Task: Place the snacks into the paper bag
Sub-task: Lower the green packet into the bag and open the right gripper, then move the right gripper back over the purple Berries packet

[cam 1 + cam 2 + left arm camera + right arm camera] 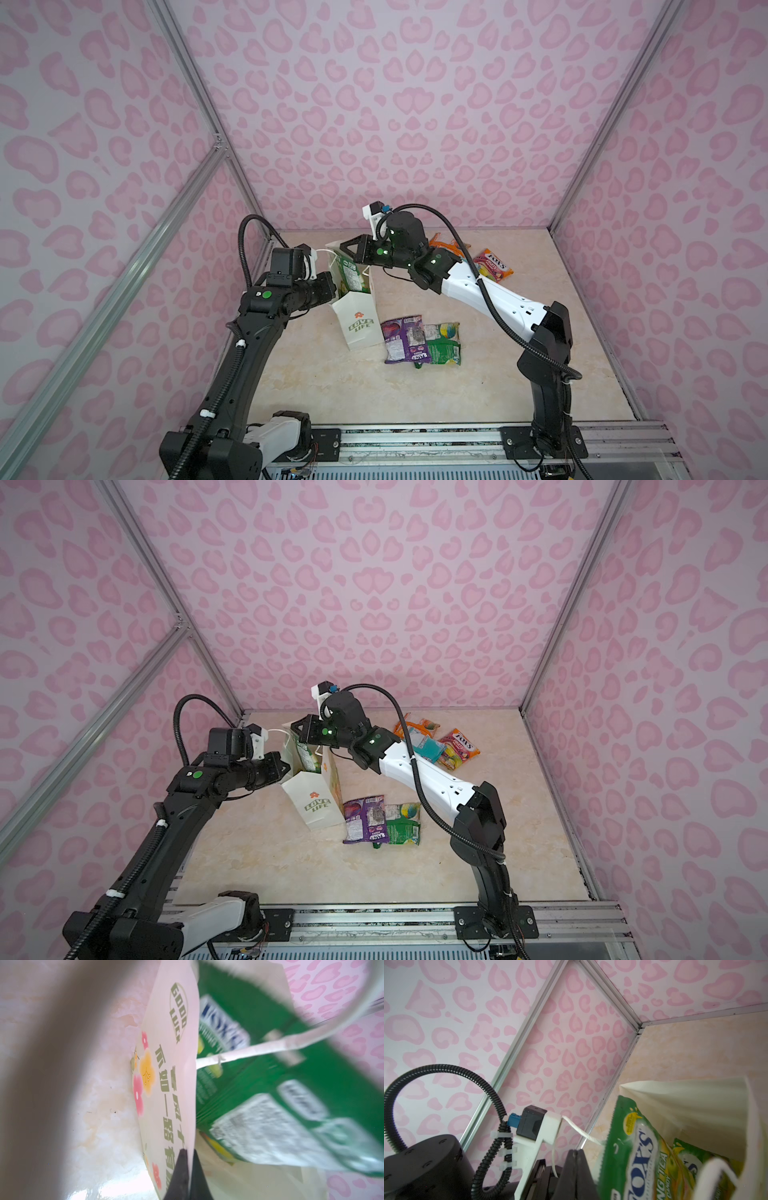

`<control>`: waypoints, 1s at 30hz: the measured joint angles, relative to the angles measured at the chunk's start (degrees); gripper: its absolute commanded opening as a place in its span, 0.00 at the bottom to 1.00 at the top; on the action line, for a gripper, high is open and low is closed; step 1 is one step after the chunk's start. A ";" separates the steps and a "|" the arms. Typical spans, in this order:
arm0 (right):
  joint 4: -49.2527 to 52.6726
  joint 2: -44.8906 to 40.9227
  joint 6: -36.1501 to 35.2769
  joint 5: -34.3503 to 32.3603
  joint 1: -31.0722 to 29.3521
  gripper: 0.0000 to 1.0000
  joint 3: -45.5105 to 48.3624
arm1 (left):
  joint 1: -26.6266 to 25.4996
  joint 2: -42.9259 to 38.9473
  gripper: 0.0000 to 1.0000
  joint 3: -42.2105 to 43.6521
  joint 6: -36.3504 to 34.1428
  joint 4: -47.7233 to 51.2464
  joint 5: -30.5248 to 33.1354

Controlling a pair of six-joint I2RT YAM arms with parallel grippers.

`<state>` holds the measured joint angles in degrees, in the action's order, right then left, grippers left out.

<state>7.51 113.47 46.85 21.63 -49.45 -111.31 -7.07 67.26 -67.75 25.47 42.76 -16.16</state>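
The paper bag (359, 328) stands on the table (374, 395), left of the middle, and it leans a little. The left claw (188, 1167) is clenched on the edge of its side panel. The right claw (347, 249) hangs over the mouth of the bag with its jaws pressed together, and I see nothing between them.

A green packet (351, 278) stands in the bag and sticks out above the rim. A second green one (685, 1157) lies deeper inside. On the table a purple packet (401, 338) and a green packet (442, 345) lie just right of the bag. Orange (446, 243), teal (428, 746) and pink-red (492, 264) packets lie far right.

Possible troubles, in my judgement:
- The bag is light and leaning, so if the left claw lets go it may fall over and spill.
- The tall packet may stay caught at the rim and block the next ones.
- The white cord handle (579, 1132) runs close to the right claw, which could hook it when moving away and drag the bag.
- A hard pull may tear the pinched paper.

Readable writing: "LOVE LIFE" on the bag front. "GOOD LUCK" and Chinese characters on the side panel. "FOX'S" on the pink-red packet. "…OX'S" and "…NG TEA CANDY" on the green packet in the bag.
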 measured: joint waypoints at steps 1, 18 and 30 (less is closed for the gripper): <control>0.46 -0.33 -0.61 -0.68 0.00 0.21 0.09 | 0.00 0.00 0.04 0.00 0.00 0.02 0.00; 13.05 -9.90 -14.58 -8.85 -0.46 0.76 -1.75 | 0.00 0.00 0.04 0.00 0.00 -0.04 -0.07; 18.78 -24.81 -19.61 -16.65 4.20 0.93 19.47 | -0.33 0.90 0.04 -0.11 0.00 -0.61 -0.26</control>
<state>26.28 88.66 27.24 4.97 -45.25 -91.83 -7.40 68.16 -67.85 25.47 42.15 -16.43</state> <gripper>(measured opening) 0.914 0.060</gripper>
